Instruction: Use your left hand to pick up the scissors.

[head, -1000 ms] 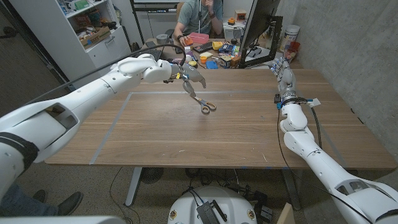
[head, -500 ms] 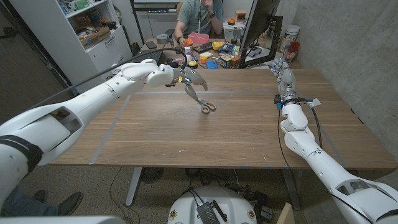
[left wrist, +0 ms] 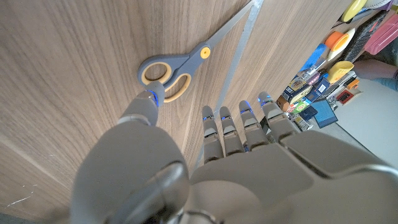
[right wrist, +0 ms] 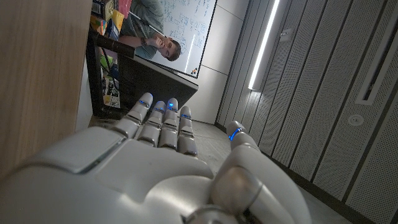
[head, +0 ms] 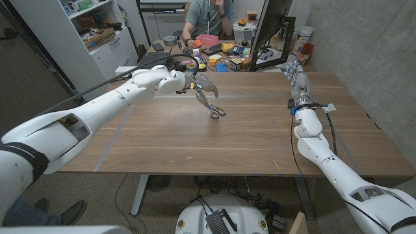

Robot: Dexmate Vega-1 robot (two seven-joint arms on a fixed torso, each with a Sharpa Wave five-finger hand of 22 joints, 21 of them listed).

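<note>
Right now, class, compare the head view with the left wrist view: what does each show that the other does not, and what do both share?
Head view alone: the right hand at the table's far right, apart from the scissors, and a seated person behind the table. Left wrist view alone: the scissors' yellow-lined handle loops and pivot up close, with the thumb tip by one loop. Both share: the left hand, open, at the scissors, which lie on the wooden table.

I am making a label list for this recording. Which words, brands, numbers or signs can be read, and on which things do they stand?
No text can be read.
Whiteboard: handwriting, too small.
Coloured boxes beyond the table: print blurred.
Scissors: no marking seen.
Left hand, right hand: no lettering seen.
</note>
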